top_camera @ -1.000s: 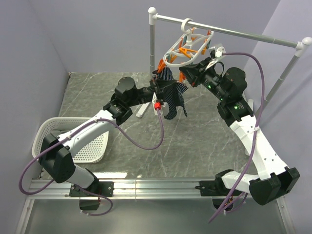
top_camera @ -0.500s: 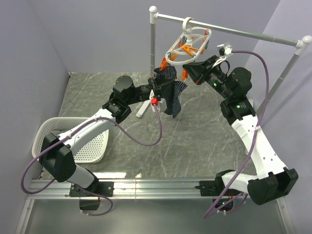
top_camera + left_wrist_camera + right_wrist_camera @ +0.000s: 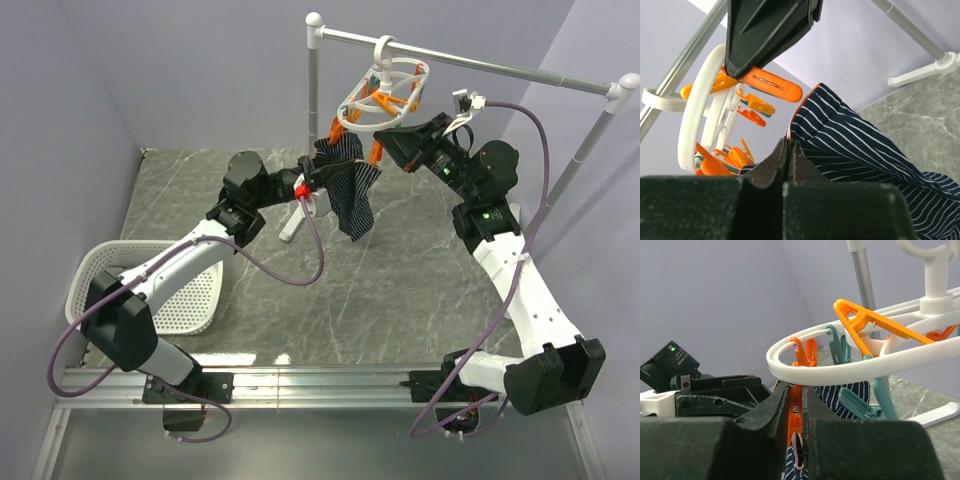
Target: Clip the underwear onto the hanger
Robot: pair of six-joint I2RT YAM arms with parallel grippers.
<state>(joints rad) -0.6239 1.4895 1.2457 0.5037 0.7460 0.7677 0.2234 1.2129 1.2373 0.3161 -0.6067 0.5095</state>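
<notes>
1 underwear [image 3: 855,135] hangs just below 1 hanger [image 3: 840,371] — left gripper [image 3: 789,150] clamped on its orange-trimmed edge. Right gripper [image 3: 796,400] pinches 1 orange peg [image 3: 771,85] under hanger's ring.

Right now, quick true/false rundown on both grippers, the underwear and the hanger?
1. The left gripper is shut on the edge of the underwear. True.
2. The underwear lies flat on the table. False: the left gripper holds it up above the table, close by the hanger.
3. The right gripper pinches an orange peg. True.
4. The hanger is off the rail. False: its hook sits over the rail.
5. Every peg is orange. False: there are teal pegs too.
</notes>
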